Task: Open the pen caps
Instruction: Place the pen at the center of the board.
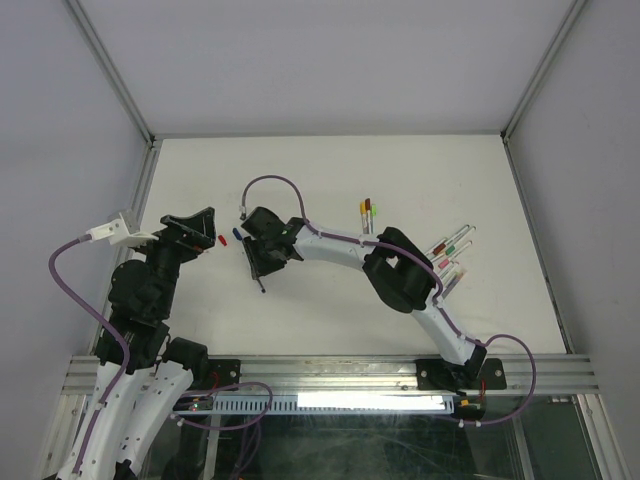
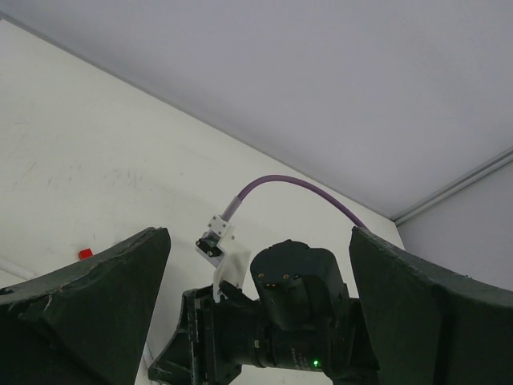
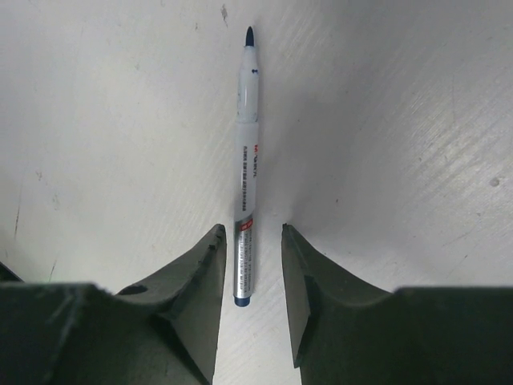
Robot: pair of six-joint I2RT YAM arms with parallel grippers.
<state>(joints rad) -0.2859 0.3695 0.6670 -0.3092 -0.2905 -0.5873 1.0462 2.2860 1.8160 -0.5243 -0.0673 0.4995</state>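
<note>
A red pen cap (image 1: 218,240) and a blue pen cap (image 1: 237,232) lie loose on the white table between the two grippers. The red pen cap (image 2: 84,253) also shows in the left wrist view, beside the left finger. My left gripper (image 1: 200,232) (image 2: 256,237) stands wide open with nothing between its fingers. My right gripper (image 1: 262,262) (image 3: 253,233) is open just above the table. An uncapped white pen (image 3: 247,160) with a bare blue tip lies flat between its fingers, with a gap on each side.
Three capped pens (image 1: 367,212) lie at the back middle. A fanned group of several capped pens (image 1: 450,250) lies right of the right arm's elbow. White walls close the table (image 1: 320,170) in at the back and both sides.
</note>
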